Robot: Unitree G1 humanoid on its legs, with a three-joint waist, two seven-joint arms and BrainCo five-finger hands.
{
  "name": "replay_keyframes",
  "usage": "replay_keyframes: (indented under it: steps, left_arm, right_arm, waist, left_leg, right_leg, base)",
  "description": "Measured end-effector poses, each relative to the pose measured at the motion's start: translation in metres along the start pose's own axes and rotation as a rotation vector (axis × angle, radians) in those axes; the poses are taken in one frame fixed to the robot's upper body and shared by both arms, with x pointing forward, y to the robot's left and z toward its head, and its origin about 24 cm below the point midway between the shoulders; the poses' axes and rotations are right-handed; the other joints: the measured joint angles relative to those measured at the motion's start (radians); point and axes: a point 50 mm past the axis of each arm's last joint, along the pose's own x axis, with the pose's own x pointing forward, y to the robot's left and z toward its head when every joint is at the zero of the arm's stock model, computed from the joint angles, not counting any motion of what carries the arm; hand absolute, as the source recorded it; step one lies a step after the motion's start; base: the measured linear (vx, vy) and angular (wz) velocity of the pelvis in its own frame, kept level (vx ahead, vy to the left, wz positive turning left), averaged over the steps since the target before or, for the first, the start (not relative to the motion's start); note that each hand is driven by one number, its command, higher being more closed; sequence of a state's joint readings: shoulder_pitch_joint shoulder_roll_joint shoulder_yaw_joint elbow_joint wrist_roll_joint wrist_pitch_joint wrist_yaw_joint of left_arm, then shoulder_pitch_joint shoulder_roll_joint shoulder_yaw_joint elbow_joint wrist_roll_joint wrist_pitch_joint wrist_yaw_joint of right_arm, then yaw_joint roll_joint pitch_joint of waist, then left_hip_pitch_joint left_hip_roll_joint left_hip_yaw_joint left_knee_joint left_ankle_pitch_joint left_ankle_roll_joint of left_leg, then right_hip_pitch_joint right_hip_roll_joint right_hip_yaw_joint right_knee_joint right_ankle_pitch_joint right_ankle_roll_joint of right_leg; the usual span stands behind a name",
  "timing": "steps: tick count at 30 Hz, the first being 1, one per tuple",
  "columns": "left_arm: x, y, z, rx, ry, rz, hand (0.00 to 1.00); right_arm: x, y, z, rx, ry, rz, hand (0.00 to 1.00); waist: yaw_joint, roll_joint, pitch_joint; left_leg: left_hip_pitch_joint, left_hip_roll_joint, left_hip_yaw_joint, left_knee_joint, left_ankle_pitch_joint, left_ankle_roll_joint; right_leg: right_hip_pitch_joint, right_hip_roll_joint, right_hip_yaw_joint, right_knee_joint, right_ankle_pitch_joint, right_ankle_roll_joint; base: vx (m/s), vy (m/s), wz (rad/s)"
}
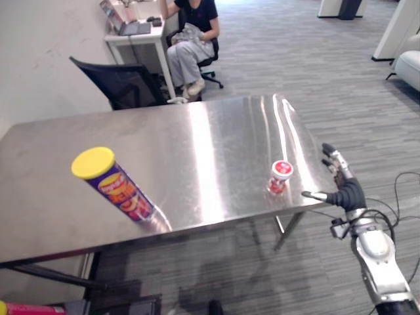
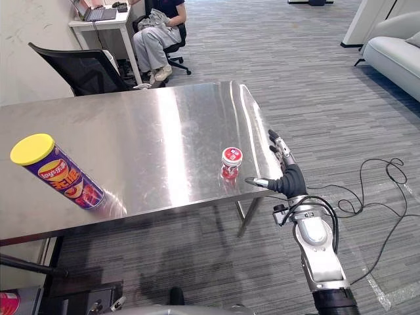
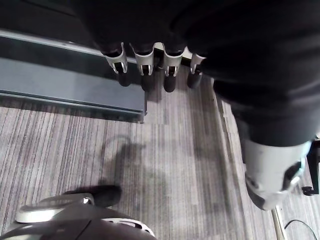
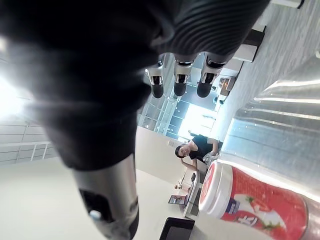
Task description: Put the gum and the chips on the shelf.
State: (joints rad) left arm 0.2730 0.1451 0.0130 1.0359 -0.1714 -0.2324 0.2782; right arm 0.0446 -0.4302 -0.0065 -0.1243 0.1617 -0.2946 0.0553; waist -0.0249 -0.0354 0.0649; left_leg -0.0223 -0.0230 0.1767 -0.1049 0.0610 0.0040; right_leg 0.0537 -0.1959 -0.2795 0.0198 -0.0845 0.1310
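A tall purple chips can (image 1: 115,186) with a yellow lid stands on the steel table (image 1: 197,138), near its front left. A small red and white gum tub (image 1: 280,176) stands upright near the table's front right corner, and its red label (image 4: 250,197) shows close up in the right wrist view. My right hand (image 1: 341,187) is open just right of the tub, off the table's edge. Its fingers are straight, its thumb reaches toward the tub, and it touches nothing. My left hand (image 3: 150,70) hangs over the carpet with relaxed fingers and holds nothing.
A black office chair (image 1: 118,82) stands behind the table. Farther back a person (image 1: 193,33) sits at a white desk (image 1: 138,36). A pale sofa (image 2: 394,52) is at the far right. A dark low frame (image 3: 70,85) lies on the carpet below my left hand.
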Motion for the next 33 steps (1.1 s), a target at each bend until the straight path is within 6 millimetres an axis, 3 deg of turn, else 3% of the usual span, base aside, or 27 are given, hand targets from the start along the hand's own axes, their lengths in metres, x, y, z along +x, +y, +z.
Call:
replay_keyframes:
  steps: [5, 15, 33]
  left_arm:
    - [0.001, 0.001, 0.002, 0.01, -0.007, -0.001, 0.0]
    - [0.001, 0.0, 0.003, 0.026, -0.016, -0.007, 0.0]
    - [0.002, -0.004, 0.01, 0.068, -0.05, -0.027, 0.0]
  right_arm:
    - [-0.001, 0.007, -0.005, 0.03, 0.023, 0.032, 0.0]
    - [-0.004, 0.009, -0.024, 0.038, 0.107, 0.003, 0.0]
    - [0.016, 0.015, -0.034, 0.061, 0.121, -0.034, 0.0]
  waist:
    - [0.001, -0.008, -0.005]
    - [0.003, -0.008, -0.005]
    - [0.026, -0.003, 0.021]
  left_leg:
    - [-0.015, -0.004, 0.0, 0.004, 0.004, 0.007]
    - [-0.007, -0.006, -0.018, 0.001, 0.006, 0.006]
    - [-0.013, -0.006, -0.028, 0.0, 0.009, 0.007]
  right_leg:
    - [-0.013, -0.002, 0.002, 0.0, 0.011, 0.015]
    - [0.004, 0.006, -0.017, -0.002, 0.012, 0.01]
    - [0.006, 0.002, -0.03, -0.003, 0.009, 0.007]
  base:
    - [0.05, 0.022, 0.0]
    - [0.03, 0.003, 0.04]
    - [0.01, 0.009, 0.02]
